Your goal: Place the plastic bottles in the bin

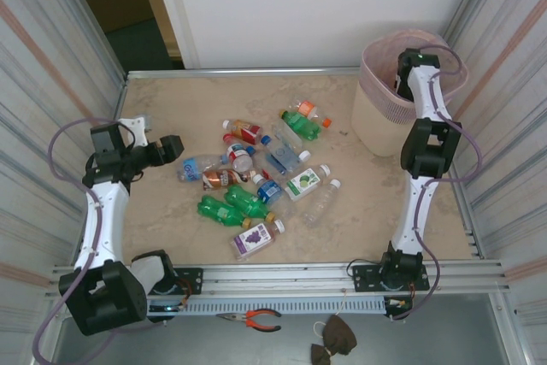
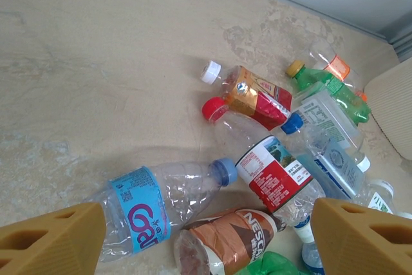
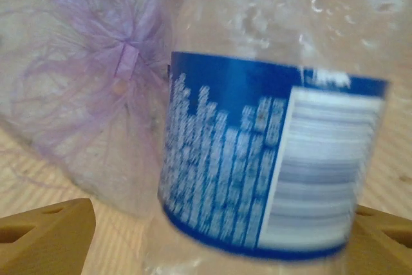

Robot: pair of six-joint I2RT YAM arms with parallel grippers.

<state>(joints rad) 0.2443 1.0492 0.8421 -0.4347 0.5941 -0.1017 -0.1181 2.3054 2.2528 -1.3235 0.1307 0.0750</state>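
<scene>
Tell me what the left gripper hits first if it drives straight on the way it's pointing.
Most likely the brown-labelled bottle, lying ahead between the open fingers of the left gripper, with the blue-labelled clear bottle close beside it; depth is unclear.

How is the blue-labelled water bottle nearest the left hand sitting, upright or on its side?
On its side: the blue-labelled water bottle lies flat on the table, cap pointing sideways.
</scene>
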